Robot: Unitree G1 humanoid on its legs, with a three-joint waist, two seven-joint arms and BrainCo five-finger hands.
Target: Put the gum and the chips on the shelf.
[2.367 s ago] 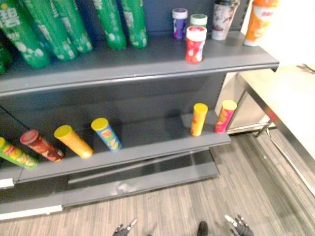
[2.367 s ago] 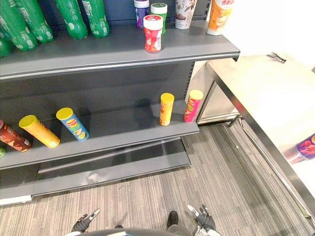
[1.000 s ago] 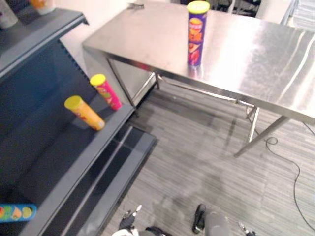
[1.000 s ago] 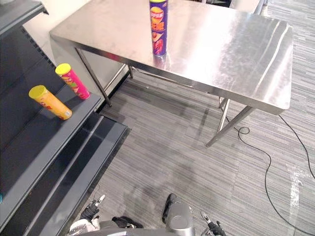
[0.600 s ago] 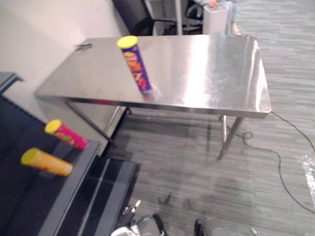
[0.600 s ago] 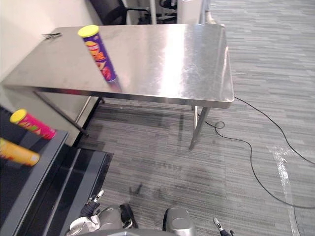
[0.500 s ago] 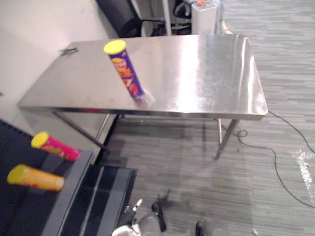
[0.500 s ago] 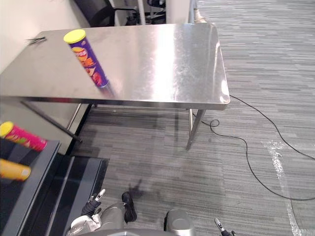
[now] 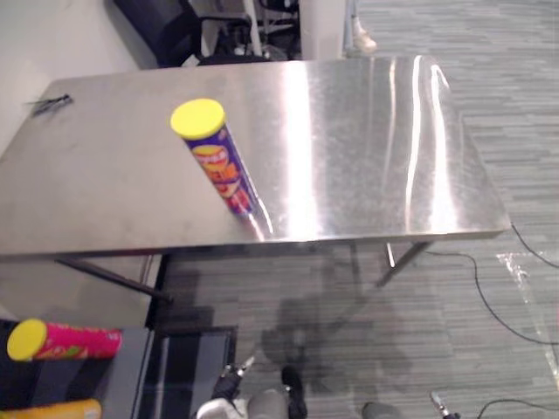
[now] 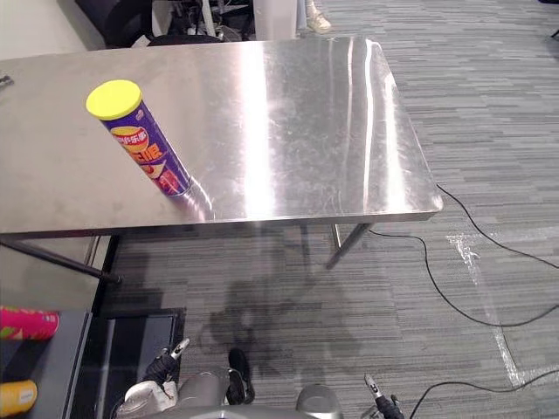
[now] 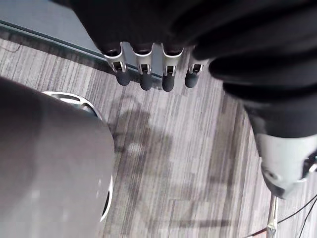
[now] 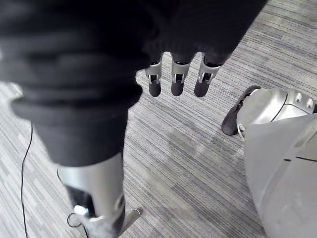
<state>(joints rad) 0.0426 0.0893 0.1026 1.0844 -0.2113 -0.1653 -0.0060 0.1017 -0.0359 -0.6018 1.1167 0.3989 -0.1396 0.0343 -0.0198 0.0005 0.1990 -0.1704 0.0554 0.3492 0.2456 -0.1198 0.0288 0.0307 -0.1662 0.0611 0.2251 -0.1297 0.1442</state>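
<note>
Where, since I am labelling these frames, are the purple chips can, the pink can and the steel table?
purple chips can (image 10: 145, 150): right eye view, middle of its printed side.
pink can (image 9: 79, 342): left eye view, its pink side.
steel table (image 10: 327, 122): right eye view, bare top.

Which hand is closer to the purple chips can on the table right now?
Left. The left hand hangs low, almost straight below the purple chips can in the right eye view; the right hand hangs equally low but well off to the can's right.
</note>
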